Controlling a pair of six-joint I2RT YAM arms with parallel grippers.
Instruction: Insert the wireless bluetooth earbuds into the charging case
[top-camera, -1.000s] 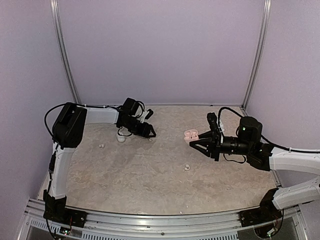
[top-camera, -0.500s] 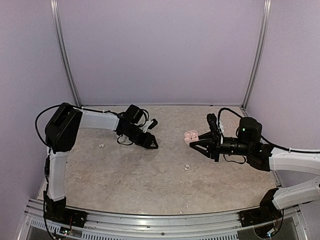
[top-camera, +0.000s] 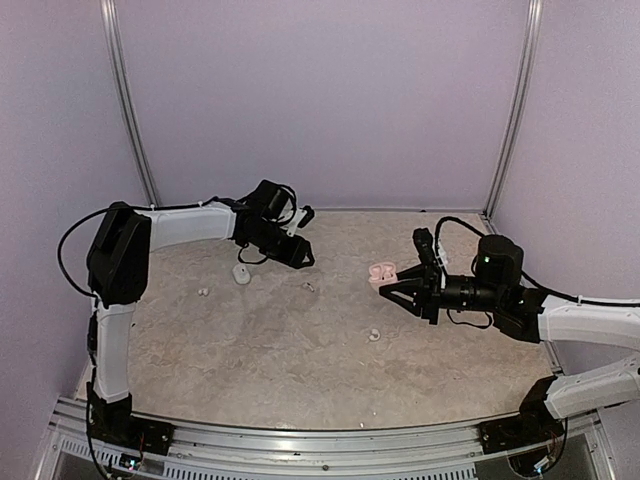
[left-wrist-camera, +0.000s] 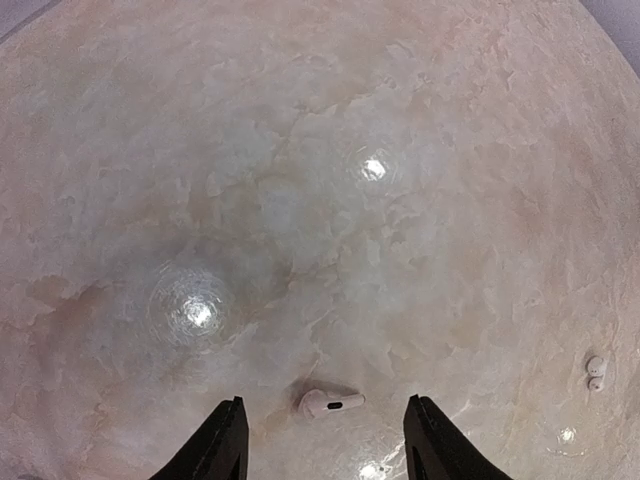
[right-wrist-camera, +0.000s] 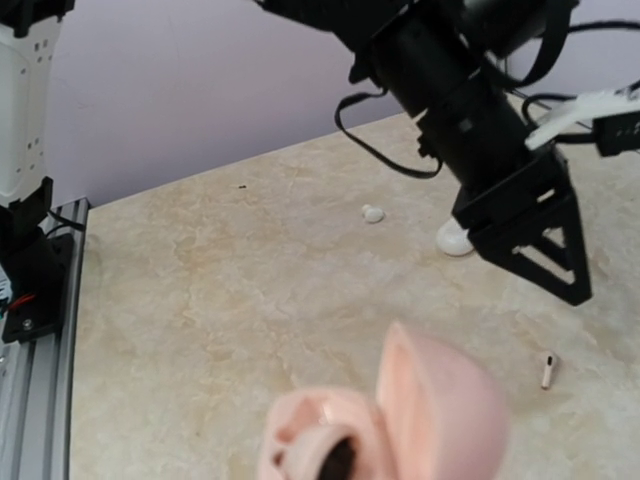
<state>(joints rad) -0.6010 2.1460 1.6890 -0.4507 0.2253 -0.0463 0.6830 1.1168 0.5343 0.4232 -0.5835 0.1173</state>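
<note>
A pink charging case (top-camera: 382, 272) with its lid open sits at the tips of my right gripper (top-camera: 385, 289). It fills the bottom of the right wrist view (right-wrist-camera: 400, 410), blurred, and hides the fingers there; the grip looks shut on it. My left gripper (top-camera: 298, 257) is open and hangs above one white earbud (top-camera: 310, 287). That earbud (left-wrist-camera: 328, 402) lies on the table between the two fingertips (left-wrist-camera: 232, 415), untouched. A second earbud (top-camera: 375, 335) lies mid-table. A tiny bud (top-camera: 203, 292) lies at the left.
A white pebble-shaped case (top-camera: 241, 274) lies on the marble table just left of the left gripper, and also shows in the right wrist view (right-wrist-camera: 455, 238). Purple walls close the back and both sides. A metal rail (top-camera: 320, 440) runs along the near edge.
The left gripper dipped forward toward the white earbud half a second ago, then drew back and up, uncovering the white case. The right arm and pink case have not moved.
</note>
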